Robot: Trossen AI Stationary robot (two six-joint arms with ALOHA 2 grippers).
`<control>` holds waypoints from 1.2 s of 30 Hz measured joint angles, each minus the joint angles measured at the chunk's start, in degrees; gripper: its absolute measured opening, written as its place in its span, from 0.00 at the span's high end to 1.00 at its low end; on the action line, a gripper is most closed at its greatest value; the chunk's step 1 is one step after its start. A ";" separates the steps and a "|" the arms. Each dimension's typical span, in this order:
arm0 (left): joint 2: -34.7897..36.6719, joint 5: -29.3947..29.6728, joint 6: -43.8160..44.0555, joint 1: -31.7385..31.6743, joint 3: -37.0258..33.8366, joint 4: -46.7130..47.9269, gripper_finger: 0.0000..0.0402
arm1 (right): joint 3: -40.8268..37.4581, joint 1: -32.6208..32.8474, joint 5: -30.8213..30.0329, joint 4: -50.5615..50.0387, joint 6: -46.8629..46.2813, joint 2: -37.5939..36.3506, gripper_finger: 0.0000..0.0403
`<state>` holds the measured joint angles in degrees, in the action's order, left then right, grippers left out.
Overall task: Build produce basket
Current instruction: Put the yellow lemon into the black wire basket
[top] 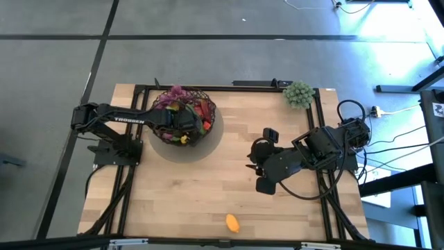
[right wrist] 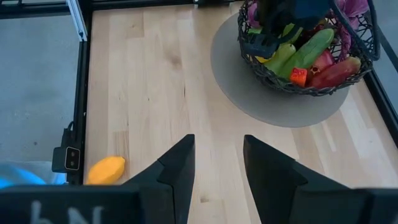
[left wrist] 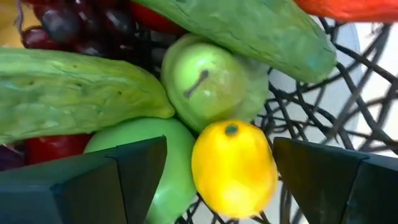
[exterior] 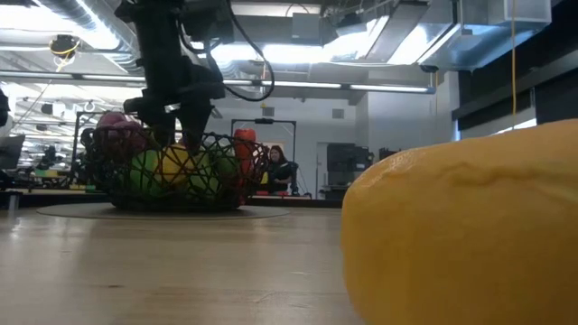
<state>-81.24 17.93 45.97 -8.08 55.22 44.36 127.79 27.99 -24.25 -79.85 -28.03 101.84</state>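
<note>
The dark wire-mesh basket (top: 208, 110) stands on a round grey mat at the table's far left and holds produce: cucumbers (left wrist: 74, 90), green apples (left wrist: 205, 78), purple grapes (left wrist: 68, 25), red pieces. My left gripper (top: 182, 129) reaches down into it, open (left wrist: 220, 142), with its fingers on either side of a yellow lemon (left wrist: 233, 168) that lies on the other fruit. An orange-yellow mango (top: 232, 222) lies on the table near the front edge and fills the low view's right (exterior: 461, 235). My right gripper (top: 255, 167) is open and empty (right wrist: 219, 140) over the table's right middle.
A pale-green bushy clump (top: 298, 94) sits at the far right corner. The grey mat (right wrist: 249, 93) reaches out around the basket. Bare wood (top: 187, 194) lies between the basket, the mango and the right arm. A black frame (top: 326, 201) runs along the table's edges.
</note>
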 joint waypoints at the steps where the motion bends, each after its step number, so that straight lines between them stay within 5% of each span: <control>1: 0.42 -0.25 -0.27 0.02 0.00 0.13 0.29 | 0.00 0.00 -0.02 0.00 0.00 0.00 0.66; 16: 10.94 10.38 -9.56 6.65 0.07 -4.08 0.30 | 0.00 0.00 -0.05 0.19 0.00 0.00 0.66; 27: 15.37 8.75 -23.59 21.21 0.23 -19.59 0.30 | 0.00 -0.33 -2.68 6.98 12.08 0.00 0.66; 36: 14.40 8.29 -20.56 33.47 0.04 -19.14 0.30 | 0.00 -0.31 -1.11 11.52 11.15 0.00 0.66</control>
<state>-66.84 26.22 25.41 25.39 55.27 25.22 127.79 27.68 -25.36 -68.33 -16.88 101.84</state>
